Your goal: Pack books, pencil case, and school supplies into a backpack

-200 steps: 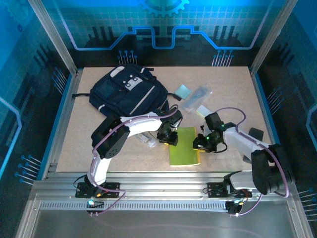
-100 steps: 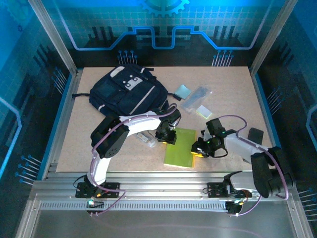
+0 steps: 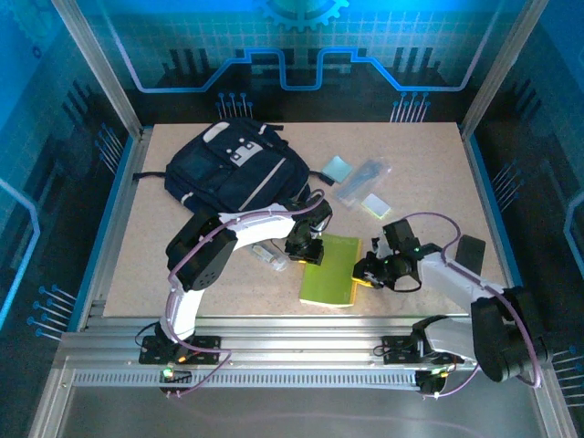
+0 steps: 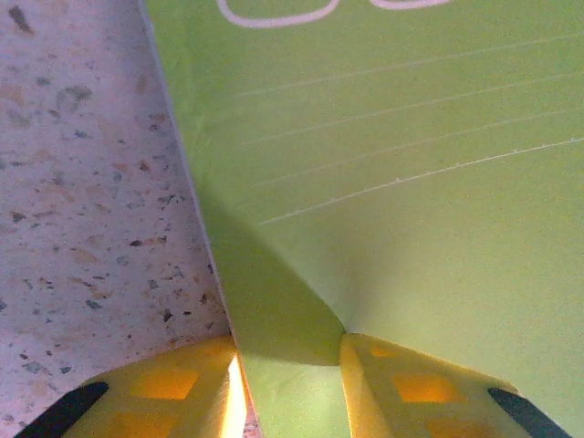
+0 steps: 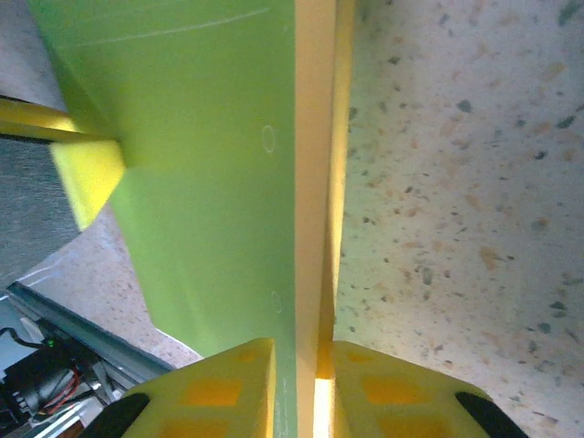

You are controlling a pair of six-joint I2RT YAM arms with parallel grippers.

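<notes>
My left gripper (image 3: 305, 252) and right gripper (image 3: 367, 272) pinch opposite edges of the thin lime-green paper book (image 3: 330, 272), near-middle of the speckled table (image 3: 420, 173), perhaps a yellow book (image 5: 317, 137) too; it looks light, floppy and slick, so deep edge-holds suit.

Top camera high behind, facing down, wrist cameras close (sharing lime-green book (image 4: 392, 182))

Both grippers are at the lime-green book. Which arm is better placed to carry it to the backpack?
Left, I think. The left gripper pinches the lime-green book at the edge nearest the backpack; the right gripper is at the far edge.
</notes>
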